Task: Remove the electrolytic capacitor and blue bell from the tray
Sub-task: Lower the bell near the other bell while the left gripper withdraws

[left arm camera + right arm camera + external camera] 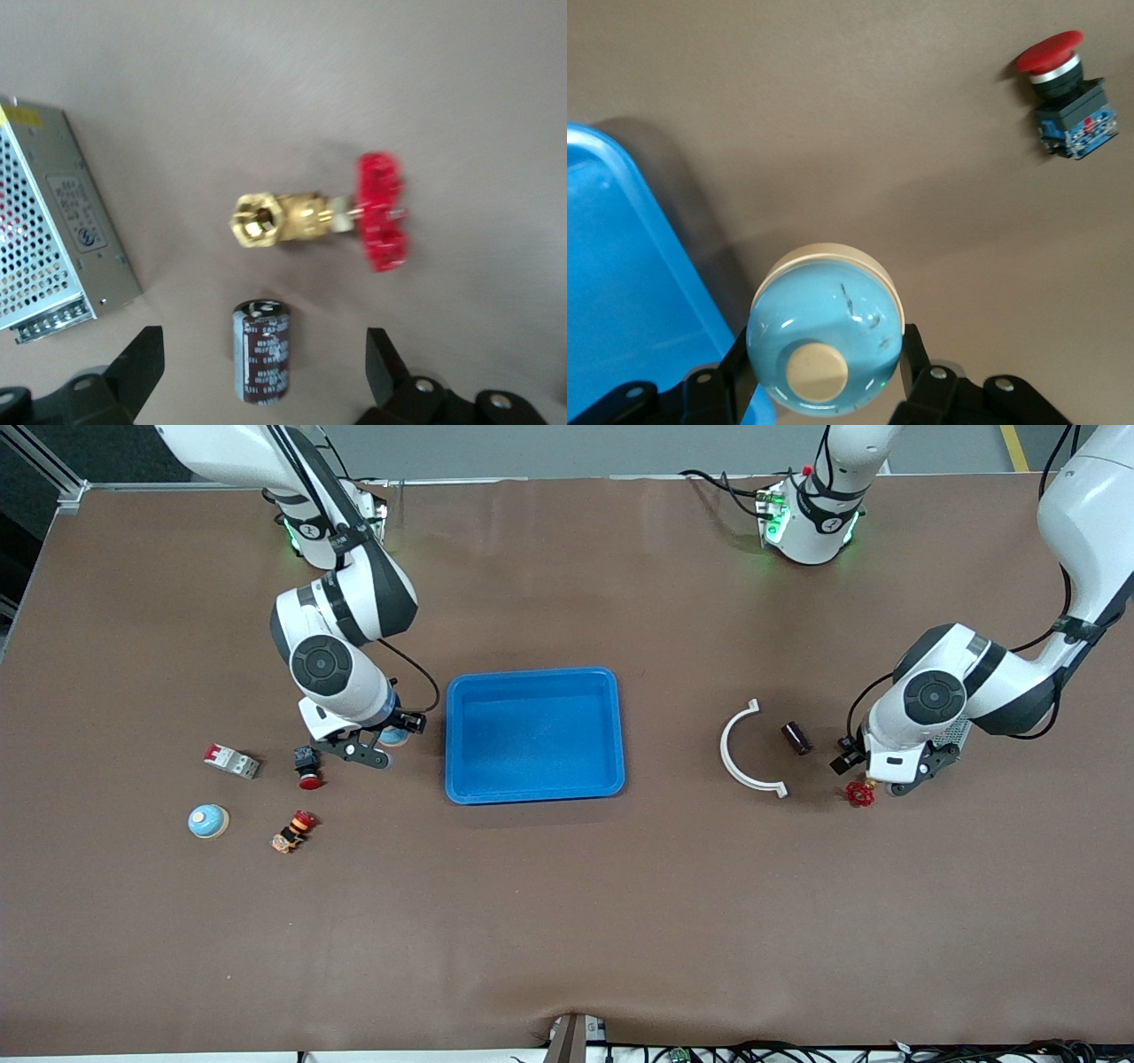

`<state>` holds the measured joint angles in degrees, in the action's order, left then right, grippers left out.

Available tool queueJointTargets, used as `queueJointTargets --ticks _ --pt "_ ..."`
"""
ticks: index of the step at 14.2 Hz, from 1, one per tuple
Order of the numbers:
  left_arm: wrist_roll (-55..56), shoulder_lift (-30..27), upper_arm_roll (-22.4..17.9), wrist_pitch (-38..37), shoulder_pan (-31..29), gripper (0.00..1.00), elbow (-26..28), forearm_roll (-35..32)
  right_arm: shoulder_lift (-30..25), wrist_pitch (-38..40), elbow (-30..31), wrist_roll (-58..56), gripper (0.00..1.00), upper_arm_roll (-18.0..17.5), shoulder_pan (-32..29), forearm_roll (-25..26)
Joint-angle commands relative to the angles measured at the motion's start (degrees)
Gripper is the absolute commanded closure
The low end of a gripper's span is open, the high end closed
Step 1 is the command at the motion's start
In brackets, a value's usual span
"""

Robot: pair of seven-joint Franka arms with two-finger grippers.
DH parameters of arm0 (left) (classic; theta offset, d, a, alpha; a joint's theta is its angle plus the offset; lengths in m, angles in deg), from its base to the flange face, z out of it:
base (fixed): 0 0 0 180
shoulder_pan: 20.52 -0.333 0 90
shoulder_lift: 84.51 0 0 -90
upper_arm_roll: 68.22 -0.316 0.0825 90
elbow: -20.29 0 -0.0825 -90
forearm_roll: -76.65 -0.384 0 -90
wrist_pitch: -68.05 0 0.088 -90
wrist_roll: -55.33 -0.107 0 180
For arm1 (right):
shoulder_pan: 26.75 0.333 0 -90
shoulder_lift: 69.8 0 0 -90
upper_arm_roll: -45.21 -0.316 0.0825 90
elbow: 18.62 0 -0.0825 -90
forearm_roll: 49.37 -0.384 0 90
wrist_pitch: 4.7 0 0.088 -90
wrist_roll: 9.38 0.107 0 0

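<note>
My right gripper (pixel 381 738) is shut on a light blue bell (pixel 392 736) with a cream button and holds it well above the table, beside the blue tray (pixel 535 794) at the right arm's end. The right wrist view shows the bell (pixel 826 332) clamped between both fingers (pixel 921 367), next to the tray's rim (pixel 629 221). My left gripper (pixel 864 772) is open, over the table beside the dark capacitor (pixel 796 738). In the left wrist view the capacitor (pixel 262 365) lies on the table between the wide-open fingers (pixel 383 354), untouched.
A brass valve with a red handle (pixel 859 793) (pixel 310 221) lies by the left gripper, and a perforated metal power supply (pixel 49 239) beside it. A white curved part (pixel 744 748) lies toward the tray. Near the right gripper: a red push button (pixel 307 766), a breaker (pixel 232 761), a second blue bell (pixel 208 821), an orange-black switch (pixel 294 831).
</note>
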<state>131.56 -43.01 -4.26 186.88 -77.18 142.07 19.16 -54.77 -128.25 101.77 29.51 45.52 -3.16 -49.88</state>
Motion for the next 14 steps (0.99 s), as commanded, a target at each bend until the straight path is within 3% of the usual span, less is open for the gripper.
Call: queueJointTargets --ticks 1,6,11,14 --pt "0.32 -0.99 4.23 -1.41 -0.64 0.00 -2.68 1.14 -6.22 -2.03 6.51 -5.47 1.00 -0.93 -3.81 0.94" --pt "-1.42 -0.81 12.05 -7.11 -0.29 0.00 -9.97 5.01 -11.06 -7.38 15.03 -13.03 1.00 -0.84 -8.29 0.94" --pt "-24.41 -0.90 18.38 -23.44 -0.29 0.00 -27.09 15.11 -14.41 -14.32 23.21 -25.24 1.00 -0.75 -15.50 1.11" --pt "-32.27 -1.07 20.75 -28.99 -0.47 0.00 -32.82 16.01 -14.85 -21.18 27.43 -32.62 1.00 -0.75 -20.50 1.73"
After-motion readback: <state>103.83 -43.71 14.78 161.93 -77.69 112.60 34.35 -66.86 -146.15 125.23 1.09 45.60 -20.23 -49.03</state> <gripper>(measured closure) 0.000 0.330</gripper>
